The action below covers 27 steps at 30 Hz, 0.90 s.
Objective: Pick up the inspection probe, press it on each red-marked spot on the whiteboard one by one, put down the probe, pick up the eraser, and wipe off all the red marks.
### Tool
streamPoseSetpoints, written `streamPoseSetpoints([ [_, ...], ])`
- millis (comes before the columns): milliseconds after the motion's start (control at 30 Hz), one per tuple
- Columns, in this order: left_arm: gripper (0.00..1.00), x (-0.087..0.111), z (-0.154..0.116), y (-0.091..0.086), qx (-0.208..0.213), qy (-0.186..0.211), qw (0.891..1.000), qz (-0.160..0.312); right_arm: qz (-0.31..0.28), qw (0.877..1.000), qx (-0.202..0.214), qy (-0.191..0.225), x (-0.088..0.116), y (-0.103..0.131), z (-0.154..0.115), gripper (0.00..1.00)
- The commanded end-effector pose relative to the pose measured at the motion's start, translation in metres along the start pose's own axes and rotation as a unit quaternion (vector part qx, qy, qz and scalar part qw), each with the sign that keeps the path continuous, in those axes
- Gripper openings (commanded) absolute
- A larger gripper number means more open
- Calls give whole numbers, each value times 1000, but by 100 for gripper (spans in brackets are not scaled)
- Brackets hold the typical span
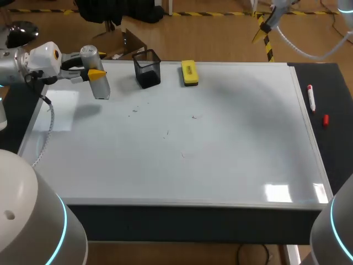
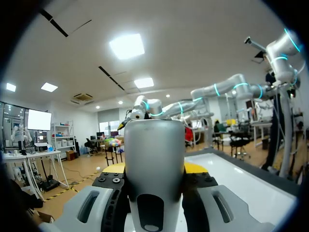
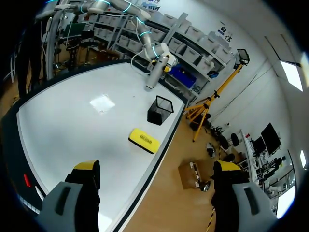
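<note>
My left gripper [image 1: 92,72] is shut on the grey cylindrical probe [image 1: 100,84], holding it over the far left part of the whiteboard [image 1: 220,154]. In the left wrist view the probe [image 2: 154,145] stands upright between the fingers of that gripper [image 2: 154,170]. The yellow eraser [image 1: 189,72] lies at the board's far edge. A few small faint marks [image 1: 166,134] dot the board's middle. My right gripper [image 1: 263,26] hangs open and high beyond the far right edge. In the right wrist view that gripper [image 3: 157,166] is empty, with the eraser [image 3: 144,140] and probe [image 3: 153,75] below and ahead of it.
A black mesh cup [image 1: 147,68] stands between the probe and the eraser. A red marker [image 1: 311,97] and its red cap [image 1: 325,120] lie on the dark strip right of the board. A thin cable [image 1: 48,130] trails along the board's left edge.
</note>
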State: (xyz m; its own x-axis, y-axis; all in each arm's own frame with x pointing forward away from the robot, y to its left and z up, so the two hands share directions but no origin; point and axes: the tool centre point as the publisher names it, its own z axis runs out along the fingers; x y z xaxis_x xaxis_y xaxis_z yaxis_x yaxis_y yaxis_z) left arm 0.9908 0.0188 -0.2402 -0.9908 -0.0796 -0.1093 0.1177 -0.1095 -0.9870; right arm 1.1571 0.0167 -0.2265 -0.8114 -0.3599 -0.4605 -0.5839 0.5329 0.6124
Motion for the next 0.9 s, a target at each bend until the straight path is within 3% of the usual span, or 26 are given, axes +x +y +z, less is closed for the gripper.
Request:
streamPoseSetpoints([
  [33,0,0,0,-1,0,0,1000,1,-1,1000,2,2,-1,0,-1,100],
  [267,0,5,-2,-6,-3,-8,1000,1,-1,1000,2,2,-1,0,-1,100],
  [900,0,-25,52,-65,-7,50,998,34,-1,1000,2,2,-1,0,-1,100],
])
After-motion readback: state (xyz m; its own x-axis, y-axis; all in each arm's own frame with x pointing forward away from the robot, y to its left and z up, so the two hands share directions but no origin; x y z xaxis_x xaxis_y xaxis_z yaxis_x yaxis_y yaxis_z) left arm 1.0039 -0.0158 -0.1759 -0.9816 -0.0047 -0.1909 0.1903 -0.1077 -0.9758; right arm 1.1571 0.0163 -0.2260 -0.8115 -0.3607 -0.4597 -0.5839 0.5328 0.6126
